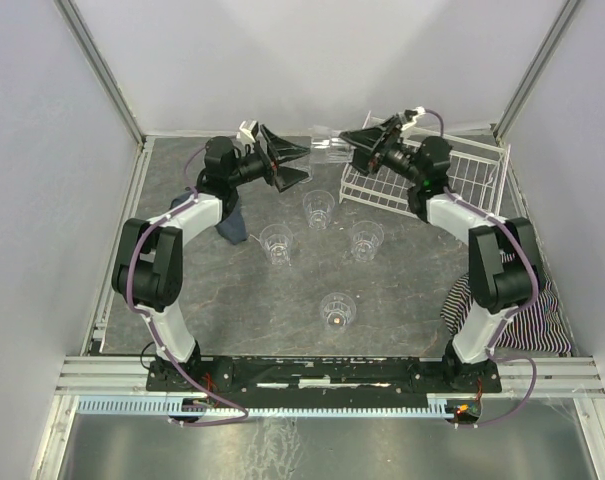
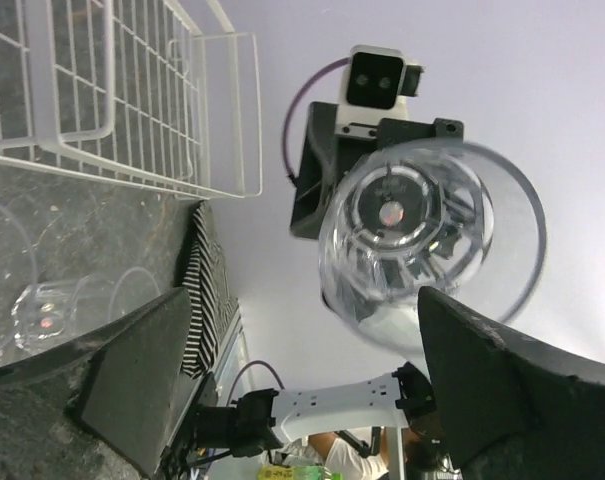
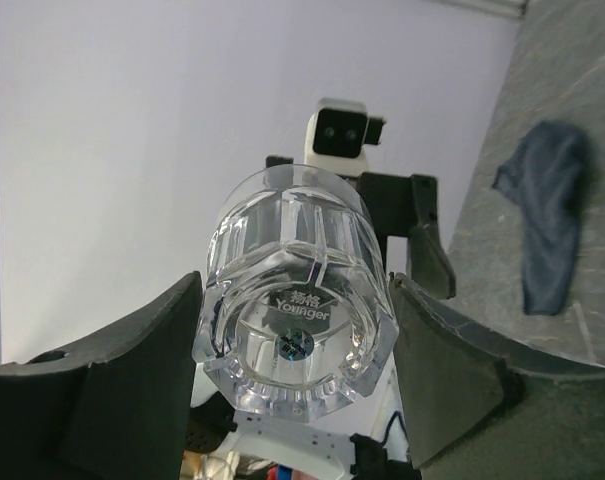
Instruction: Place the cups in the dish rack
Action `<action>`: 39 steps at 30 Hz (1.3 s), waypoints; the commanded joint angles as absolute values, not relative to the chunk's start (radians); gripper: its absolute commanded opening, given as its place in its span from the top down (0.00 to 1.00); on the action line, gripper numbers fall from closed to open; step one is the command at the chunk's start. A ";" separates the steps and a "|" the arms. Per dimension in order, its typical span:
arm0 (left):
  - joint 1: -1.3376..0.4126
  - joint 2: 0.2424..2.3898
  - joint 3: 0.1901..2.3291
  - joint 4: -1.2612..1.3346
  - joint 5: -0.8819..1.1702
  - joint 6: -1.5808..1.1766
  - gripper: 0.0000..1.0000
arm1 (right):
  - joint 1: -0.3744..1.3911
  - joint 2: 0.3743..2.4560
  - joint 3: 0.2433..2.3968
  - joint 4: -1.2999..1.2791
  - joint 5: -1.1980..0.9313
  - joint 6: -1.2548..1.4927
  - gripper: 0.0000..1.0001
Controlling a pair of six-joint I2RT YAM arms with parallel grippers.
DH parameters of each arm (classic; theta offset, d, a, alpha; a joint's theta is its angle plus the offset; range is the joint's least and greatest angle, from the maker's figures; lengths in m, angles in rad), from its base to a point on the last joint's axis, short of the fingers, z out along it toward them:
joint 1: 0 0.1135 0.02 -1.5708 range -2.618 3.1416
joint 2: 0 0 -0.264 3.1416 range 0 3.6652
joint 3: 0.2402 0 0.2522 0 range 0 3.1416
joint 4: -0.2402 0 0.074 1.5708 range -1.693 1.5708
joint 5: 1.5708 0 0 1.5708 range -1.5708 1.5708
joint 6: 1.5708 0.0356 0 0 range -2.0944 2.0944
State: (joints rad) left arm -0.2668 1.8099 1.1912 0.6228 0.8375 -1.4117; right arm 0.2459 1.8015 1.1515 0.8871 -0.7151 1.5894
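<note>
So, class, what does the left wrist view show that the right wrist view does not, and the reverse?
Only the left wrist view: the rack, other cups standing below it, the striped cloth, and the open mouth of the held cup. Only the right wrist view: the blue cloth and the lettering on the held cup's base. Both: the held cup raised between the hands, gripped by the right hand, with the left hand open and facing it.
</note>
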 commanded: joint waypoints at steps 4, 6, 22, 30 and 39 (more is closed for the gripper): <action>-0.241 1.763 1.297 0.353 0.786 -1.141 0.01 | 0.096 1.608 1.285 0.325 -0.741 1.141 0.99; -0.237 1.774 1.361 0.190 0.754 -1.078 0.01 | 0.065 1.587 1.376 0.053 -0.721 0.939 0.99; -0.204 1.726 1.550 -0.318 0.517 -0.680 0.01 | -0.099 1.815 1.942 -0.865 -0.203 0.337 0.99; -0.199 1.718 1.485 -0.278 0.530 -0.659 0.01 | -0.137 1.944 2.042 -0.918 -0.006 0.323 0.99; -0.182 1.787 1.500 -0.262 0.565 -0.642 0.01 | -0.171 2.123 2.214 -0.909 0.098 0.293 0.99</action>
